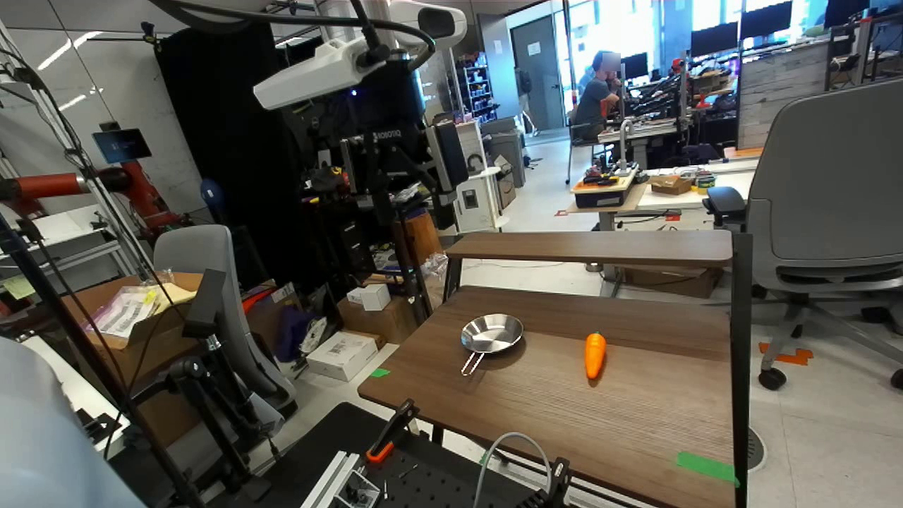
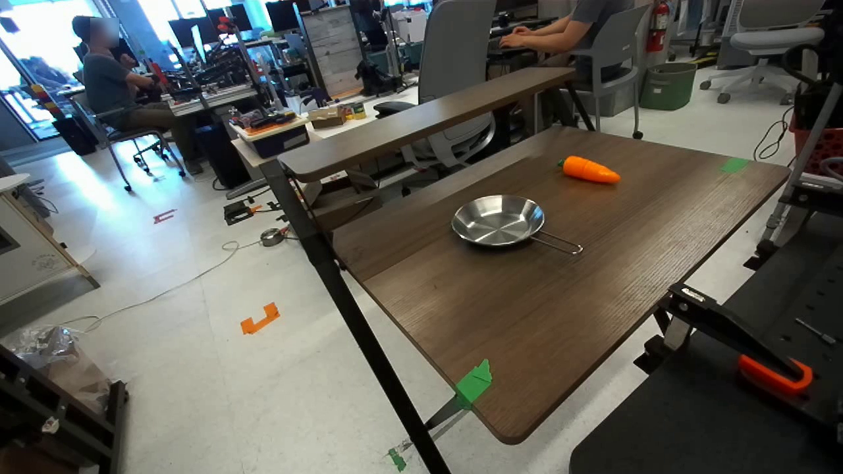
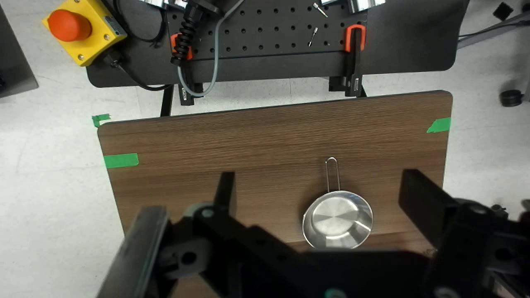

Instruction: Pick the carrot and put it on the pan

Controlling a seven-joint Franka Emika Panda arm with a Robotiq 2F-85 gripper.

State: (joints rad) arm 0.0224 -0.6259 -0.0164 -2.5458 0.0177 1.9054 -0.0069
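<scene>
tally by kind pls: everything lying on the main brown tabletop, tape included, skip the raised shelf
Carrot: 1
Pan, handle counted with it: 1
Green tape strips: 2
Total: 4

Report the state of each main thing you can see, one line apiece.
gripper: open, holding nothing
pan: upright and empty, resting on the table
carrot: lying on the table, apart from the pan
green tape: stuck on the table
red button: pressed or not, cannot tell
</scene>
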